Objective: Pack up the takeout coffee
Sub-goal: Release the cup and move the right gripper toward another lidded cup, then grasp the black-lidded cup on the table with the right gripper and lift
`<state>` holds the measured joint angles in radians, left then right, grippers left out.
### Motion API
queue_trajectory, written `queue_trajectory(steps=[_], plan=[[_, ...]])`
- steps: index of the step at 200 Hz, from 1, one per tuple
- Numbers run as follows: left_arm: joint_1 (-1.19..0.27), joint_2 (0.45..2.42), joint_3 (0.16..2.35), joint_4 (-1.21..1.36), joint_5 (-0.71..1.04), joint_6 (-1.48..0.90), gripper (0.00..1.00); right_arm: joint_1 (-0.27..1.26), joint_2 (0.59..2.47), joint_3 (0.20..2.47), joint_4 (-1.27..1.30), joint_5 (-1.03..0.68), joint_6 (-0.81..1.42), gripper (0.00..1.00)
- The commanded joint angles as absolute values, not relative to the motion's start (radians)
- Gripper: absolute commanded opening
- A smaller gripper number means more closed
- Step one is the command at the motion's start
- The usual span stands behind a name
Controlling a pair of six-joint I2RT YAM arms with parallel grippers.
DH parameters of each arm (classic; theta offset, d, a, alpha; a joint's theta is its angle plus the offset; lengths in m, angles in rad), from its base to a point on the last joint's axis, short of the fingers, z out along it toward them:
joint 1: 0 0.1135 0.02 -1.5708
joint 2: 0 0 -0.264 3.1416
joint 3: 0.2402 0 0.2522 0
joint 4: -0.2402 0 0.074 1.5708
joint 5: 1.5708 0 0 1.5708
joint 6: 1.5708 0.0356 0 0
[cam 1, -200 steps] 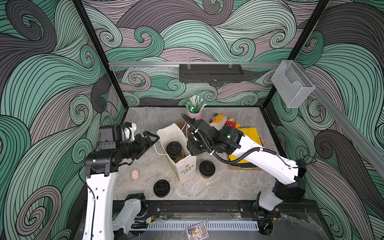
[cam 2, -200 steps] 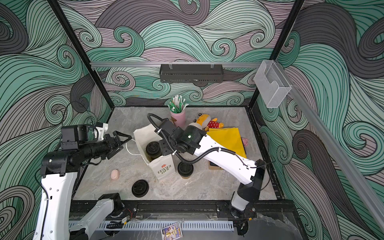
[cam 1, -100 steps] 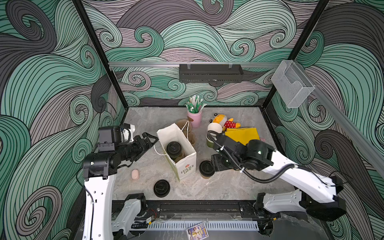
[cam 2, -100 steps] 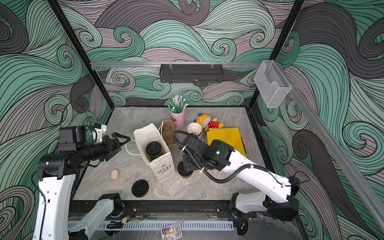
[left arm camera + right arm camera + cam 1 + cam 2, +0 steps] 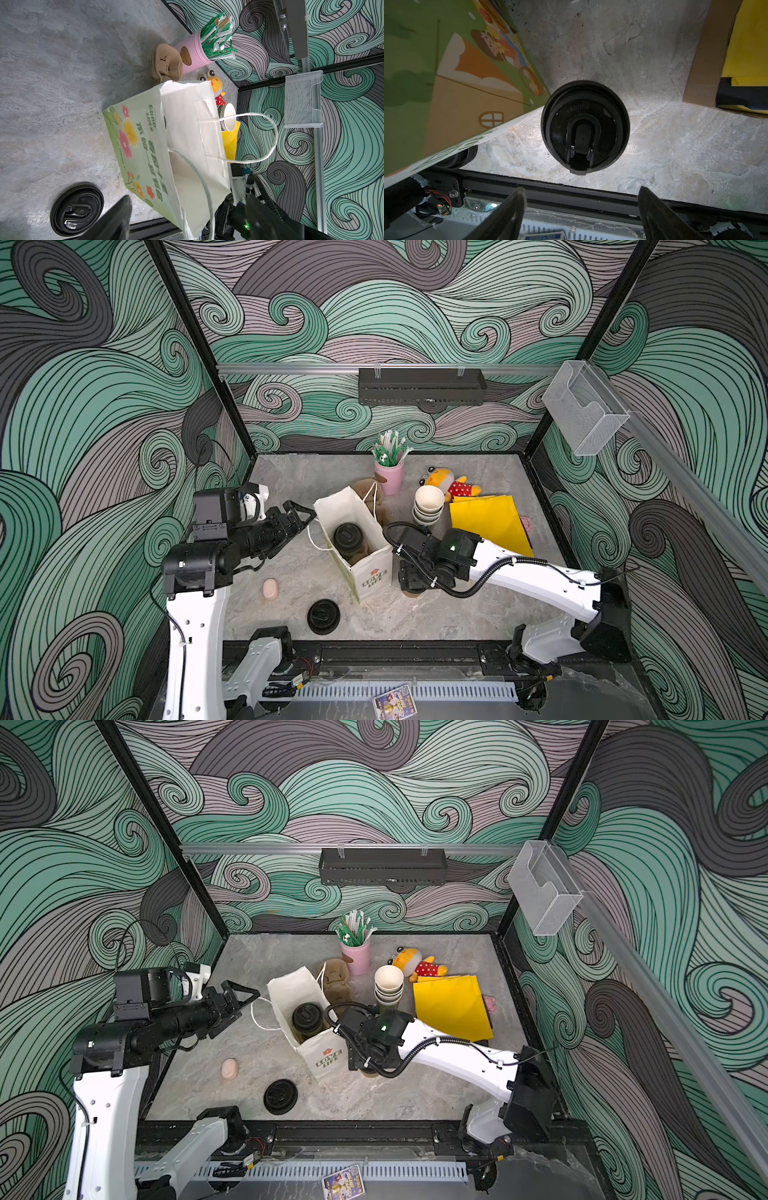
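A loose lid [image 5: 323, 616] lies at the front of the table [image 5: 436, 622] and is no part of the job. To its right and a little behind it the second cup [image 5: 585, 126] stands upright with its lid on. It is on the table, outside the bag [image 5: 372, 576] and just beside its printed wall. The right gripper [image 5: 580, 190] hangs directly over this cup, jaws spread wide and empty, clear of the lid. In both top views its wrist hides all but the cup's brown foot. Further in, the first cup [image 5: 348, 537] sits upright inside the bag, lidded, so I judge the packing half done. The left gripper [image 5: 302, 512] waits at the bag's left rim, also wide apart. The handle cord [image 5: 203, 182] seems to pass between its fingers unpinched. What is left is to grip the second cup, lift it over the rim and lower it beside the first. At the back stands the cup stack [image 5: 428, 504].
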<state>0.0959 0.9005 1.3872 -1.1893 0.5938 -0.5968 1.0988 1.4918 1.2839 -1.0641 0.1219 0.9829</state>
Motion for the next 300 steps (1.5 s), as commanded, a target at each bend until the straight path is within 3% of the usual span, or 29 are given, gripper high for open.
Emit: queue_trajectory(steps=[1, 300], plan=[[0.090, 0.899, 1.400, -1.181, 0.591, -0.598, 0.88, 1.081, 1.510, 1.266, -1.048, 0.124, 0.986, 0.87], [0.090, 0.881, 1.361, -1.169, 0.601, -0.611, 0.88, 1.030, 1.655, 1.302, -1.026, 0.132, 0.926, 0.79]])
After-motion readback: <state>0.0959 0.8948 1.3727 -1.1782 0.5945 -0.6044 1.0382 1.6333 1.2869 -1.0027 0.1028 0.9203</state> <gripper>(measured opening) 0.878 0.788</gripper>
